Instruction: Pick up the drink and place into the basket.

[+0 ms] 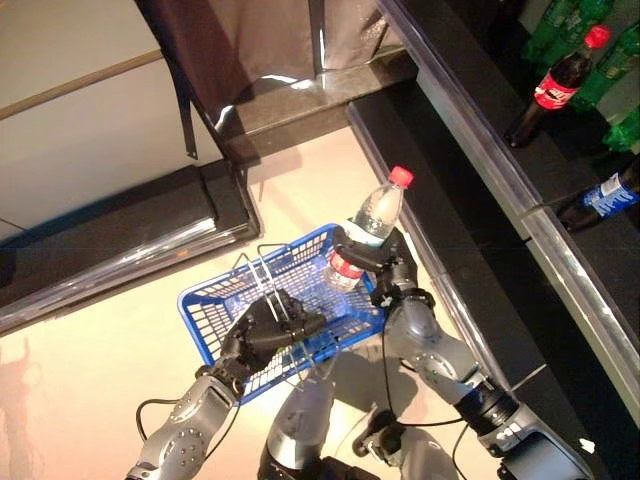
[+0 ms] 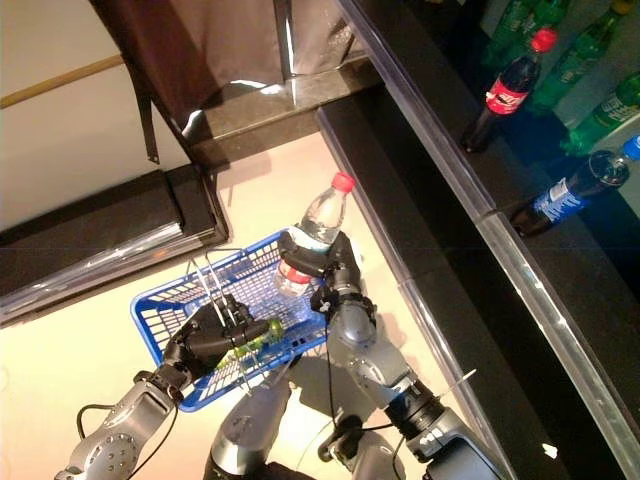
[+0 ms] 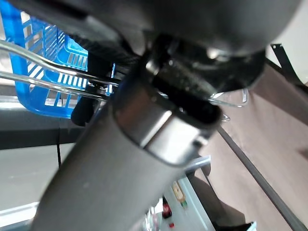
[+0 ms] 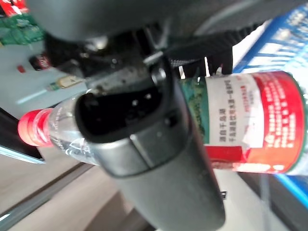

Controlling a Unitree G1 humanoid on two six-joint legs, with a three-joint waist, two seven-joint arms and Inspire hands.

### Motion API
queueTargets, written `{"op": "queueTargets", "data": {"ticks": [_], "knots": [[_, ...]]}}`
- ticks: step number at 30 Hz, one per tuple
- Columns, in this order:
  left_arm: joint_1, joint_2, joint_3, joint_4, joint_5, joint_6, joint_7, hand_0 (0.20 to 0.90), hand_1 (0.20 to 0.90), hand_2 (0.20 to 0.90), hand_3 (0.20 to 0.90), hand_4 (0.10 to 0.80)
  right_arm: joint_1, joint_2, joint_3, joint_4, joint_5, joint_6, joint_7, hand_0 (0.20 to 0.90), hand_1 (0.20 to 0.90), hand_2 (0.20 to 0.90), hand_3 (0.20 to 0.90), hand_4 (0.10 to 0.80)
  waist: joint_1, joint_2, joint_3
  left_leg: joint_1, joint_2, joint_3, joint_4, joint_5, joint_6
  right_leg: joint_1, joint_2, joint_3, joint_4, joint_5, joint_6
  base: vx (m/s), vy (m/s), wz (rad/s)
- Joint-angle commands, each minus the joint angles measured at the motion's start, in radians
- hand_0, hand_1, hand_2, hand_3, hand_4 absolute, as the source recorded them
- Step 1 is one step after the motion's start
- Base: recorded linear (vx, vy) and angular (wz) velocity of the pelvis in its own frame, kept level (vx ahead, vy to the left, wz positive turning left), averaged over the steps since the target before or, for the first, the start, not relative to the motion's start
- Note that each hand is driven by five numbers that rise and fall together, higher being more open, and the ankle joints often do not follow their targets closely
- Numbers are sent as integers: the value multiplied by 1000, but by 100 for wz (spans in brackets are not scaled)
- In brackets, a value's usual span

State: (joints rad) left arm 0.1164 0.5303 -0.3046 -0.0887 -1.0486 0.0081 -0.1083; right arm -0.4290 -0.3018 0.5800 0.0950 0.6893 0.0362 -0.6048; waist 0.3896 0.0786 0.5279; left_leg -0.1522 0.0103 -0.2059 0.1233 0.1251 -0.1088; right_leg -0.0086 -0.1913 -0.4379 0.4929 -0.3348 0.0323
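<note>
The right hand (image 4: 154,144) covers the middle of the water bottle (image 4: 250,125); the bottle's base runs off the picture's edge; the left hand (image 3: 144,120) hides part of the basket (image 3: 43,72).

A dark shelf (image 1: 590,260) edged with a silver metal rail (image 1: 500,170) is seen along the right. On it, a dark cola bottle with a red cap (image 1: 548,98) stands upright. Green plastic bottles (image 1: 590,50) are ranged just beyond the cola bottle, and a blue-labelled dark bottle (image 1: 605,197) is placed nearer, beside it.
</note>
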Motion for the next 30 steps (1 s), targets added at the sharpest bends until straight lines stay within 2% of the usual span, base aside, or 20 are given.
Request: {"op": "queueTargets", "data": {"ticks": [1,6,7,9,13,14,17,22,30], "knots": [[-127,-27,-11,-320,-55,-127,-189,300,300,300,200,100,-152,75,36,-67,-50,-129,0,300,300,300,200,100,-9,-14,-155,-12,-57,-44,101,-55,21,66,69,-26,-179,179,-39,0,0,0],[-126,-26,29,-340,-116,-138,-218,300,300,300,200,100,-137,103,34,46,-62,-125,-21,300,300,300,200,100,11,-7,-156,-20,-68,-56,97,-56,22,64,64,-40,-182,180,-39,12,-9,3],[-123,-26,35,-343,-120,-140,-225,300,300,300,200,100,-135,106,36,51,-60,-124,-21,300,300,300,200,100,14,-14,-154,-10,-67,-54,99,-81,19,70,64,-28,-175,157,-33,58,-52,10],[-119,-27,54,-366,-139,-143,-260,300,300,300,200,100,-133,123,33,83,-66,-128,-21,300,300,300,200,100,24,-13,-148,-11,-71,-60,97,-86,19,68,61,-33,-171,155,-33,18,-31,13],[-131,-31,78,-409,-205,-102,-306,300,300,300,200,100,-126,160,34,145,-72,-136,-17,300,300,300,200,100,40,-11,-141,-14,-77,-75,92,-88,21,67,58,-43,-167,156,-32,-5,-3,4],[-137,-36,79,-416,-190,-116,-319,300,300,300,200,100,-127,172,39,157,-74,-136,-22,300,300,300,200,100,43,-12,-140,-13,-78,-78,89,-88,23,66,58,-45,-166,155,-31,15,-12,7],[-166,-38,75,-446,-169,-130,-347,300,300,300,200,100,-138,201,52,216,-56,-134,-24,300,300,300,200,100,56,-18,-139,-13,-81,-91,82,-87,25,63,58,-51,-165,155,-31,18,-13,20],[-202,-55,56,-479,-224,-59,-332,300,300,300,200,100,-147,239,79,287,-50,-135,-12,300,300,300,200,100,66,-27,-136,-14,-83,-102,67,-82,29,58,62,-52,-170,159,-28,7,-4,5],[-241,-83,2,-482,-208,-8,-306,300,300,300,200,100,-193,278,116,322,-93,-116,0,300,300,300,200,100,72,-36,-131,-15,-84,-115,45,-72,34,51,65,-53,-189,175,-23,-3,-11,7]]}}
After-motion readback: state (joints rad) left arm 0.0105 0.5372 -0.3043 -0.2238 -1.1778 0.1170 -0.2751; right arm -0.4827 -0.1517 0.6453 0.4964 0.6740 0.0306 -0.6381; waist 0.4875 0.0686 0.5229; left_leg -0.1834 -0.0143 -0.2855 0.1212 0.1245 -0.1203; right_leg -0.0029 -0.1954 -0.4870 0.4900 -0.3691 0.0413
